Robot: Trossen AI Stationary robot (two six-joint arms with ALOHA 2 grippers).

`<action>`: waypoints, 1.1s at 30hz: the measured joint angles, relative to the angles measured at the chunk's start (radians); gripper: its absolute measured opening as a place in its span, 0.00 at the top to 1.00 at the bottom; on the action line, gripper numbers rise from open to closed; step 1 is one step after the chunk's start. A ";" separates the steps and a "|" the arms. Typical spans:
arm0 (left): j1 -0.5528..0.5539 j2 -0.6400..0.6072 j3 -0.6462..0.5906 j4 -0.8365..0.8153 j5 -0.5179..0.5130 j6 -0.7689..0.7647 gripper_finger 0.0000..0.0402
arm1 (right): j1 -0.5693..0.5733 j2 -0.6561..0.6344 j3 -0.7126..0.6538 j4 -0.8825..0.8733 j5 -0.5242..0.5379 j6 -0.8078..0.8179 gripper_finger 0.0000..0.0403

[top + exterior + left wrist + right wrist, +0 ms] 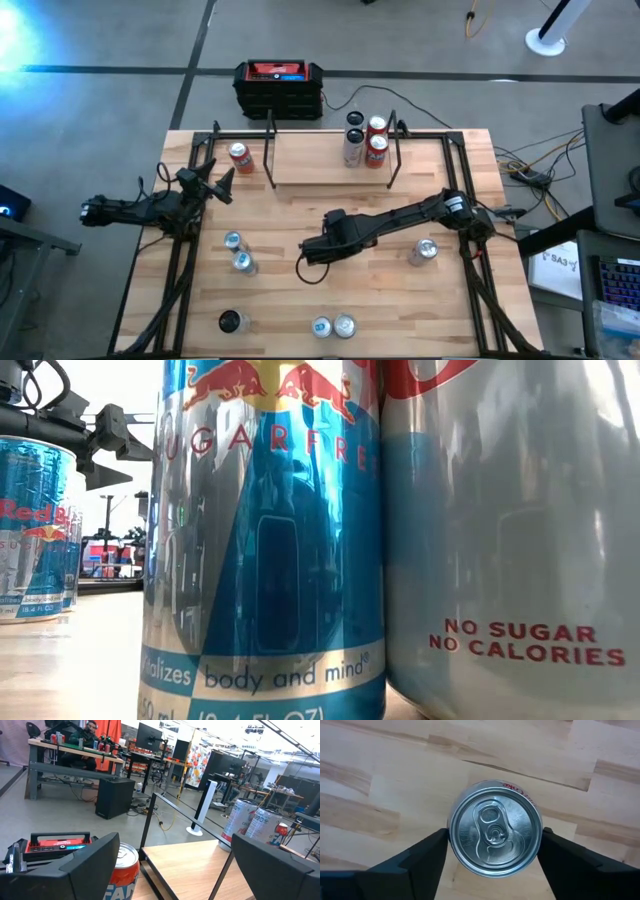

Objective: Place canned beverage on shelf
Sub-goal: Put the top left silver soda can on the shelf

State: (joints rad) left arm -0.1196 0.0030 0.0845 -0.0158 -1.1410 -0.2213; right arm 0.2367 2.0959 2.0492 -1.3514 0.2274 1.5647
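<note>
My right gripper is over the middle of the table, pointing down, open around a silver can whose top and pull tab face the wrist camera. The gripper hides the can in the high view. The shelf, a light wood board on thin black posts, stands at the far middle with four cans on its right end. My left gripper is open and empty at the left, near an orange can that stands on the table left of the shelf. My right gripper has the silver can between its two open fingers, one on each side of the can's wall just below the rim. The fingers come from above, pointing down. The can is upright; I cannot tell whether its base is on the table.
Two blue cans stand left of centre, a silver can on the right, and a dark can and two more cans at the near edge. The last two fill the low view. A black box with a red top sits beyond the far edge.
</note>
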 joint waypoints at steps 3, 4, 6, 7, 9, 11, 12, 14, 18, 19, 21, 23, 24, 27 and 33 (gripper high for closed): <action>0.000 0.000 0.000 0.000 0.000 0.000 0.08 | 0.000 0.000 0.000 0.000 -0.001 0.004 0.27; 0.000 0.000 0.000 0.000 0.000 0.000 0.08 | 0.001 0.000 0.000 0.000 -0.001 0.006 0.26; 0.000 0.000 0.000 0.000 0.000 0.000 0.08 | 0.002 0.000 0.000 0.000 -0.001 0.007 0.24; 0.000 0.000 0.000 0.000 0.000 0.000 0.08 | 0.003 0.000 0.000 0.001 -0.001 0.007 0.24; 0.000 0.000 0.000 0.000 0.000 0.000 0.08 | 0.003 0.000 0.000 0.002 -0.001 0.006 0.22; 0.000 0.000 0.000 0.000 0.000 0.000 0.08 | 0.003 0.000 -0.001 0.003 -0.001 0.006 0.21; 0.000 0.000 0.000 0.000 0.000 0.000 0.08 | 0.003 0.000 -0.002 0.004 0.000 0.006 0.20; 0.000 0.000 0.000 0.000 0.000 0.000 0.08 | 0.003 0.000 -0.011 0.004 0.000 0.005 0.19; 0.000 0.000 0.000 0.000 0.000 0.000 0.08 | 0.003 0.000 -0.050 0.033 -0.001 0.005 0.17; 0.000 0.000 0.000 0.000 0.000 0.000 0.08 | 0.003 0.000 -0.059 0.041 -0.003 0.006 0.17; 0.000 0.000 0.000 0.000 0.000 0.000 0.08 | 0.003 0.001 -0.070 0.055 -0.003 0.006 0.17; 0.000 0.000 0.000 0.000 0.000 0.000 0.08 | 0.003 0.001 -0.073 0.060 -0.003 0.006 0.17; 0.000 0.000 0.000 0.000 0.000 0.000 0.08 | 0.003 0.001 -0.074 0.060 -0.003 0.006 0.17; 0.000 0.000 0.000 0.000 0.000 0.000 0.08 | 0.003 0.001 -0.074 0.061 0.001 0.006 0.17; 0.000 0.000 0.000 0.000 0.000 0.000 0.08 | 0.002 -0.001 -0.094 0.071 0.020 0.026 0.23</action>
State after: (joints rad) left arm -0.1199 0.0032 0.0845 -0.0156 -1.1412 -0.2212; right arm 0.2390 2.0952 1.9554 -1.2807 0.2471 1.5910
